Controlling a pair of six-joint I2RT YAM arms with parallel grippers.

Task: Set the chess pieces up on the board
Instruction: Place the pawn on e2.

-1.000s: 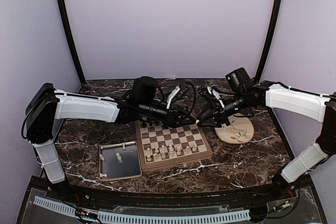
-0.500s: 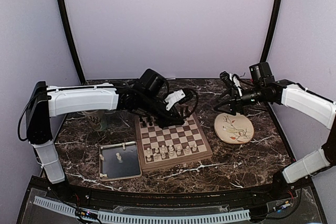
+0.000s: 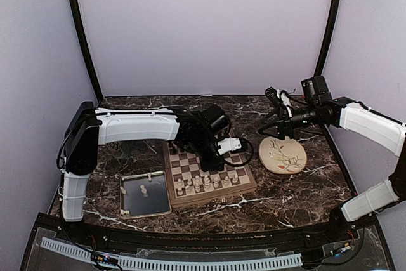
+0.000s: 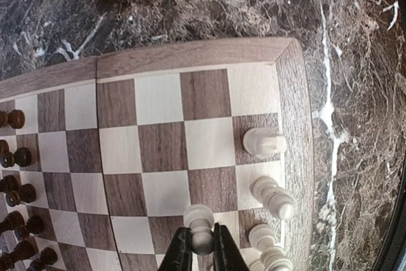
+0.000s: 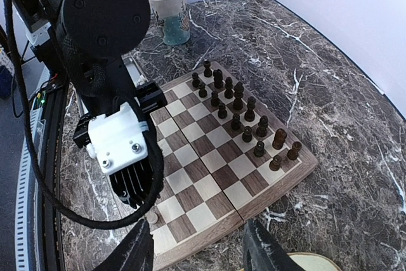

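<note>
cream pawn [image 4: 200, 225] pinched between the left jaws over the board [image 4: 190, 56]; right jaws spread and empty.

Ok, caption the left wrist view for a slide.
Left pincer grips a cream-white piece over the board, beside white pieces along its edge; dark pieces line the opposite side.

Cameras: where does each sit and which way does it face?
Top external: high behind the robot, looking down on the board; left arm, right arm show.
Left wrist: above the board, looking straight down; left gripper shut on a white piece.
Right wrist: beside the board, looking across it toward the mug; open right gripper shows.
Shared: the board.
</note>
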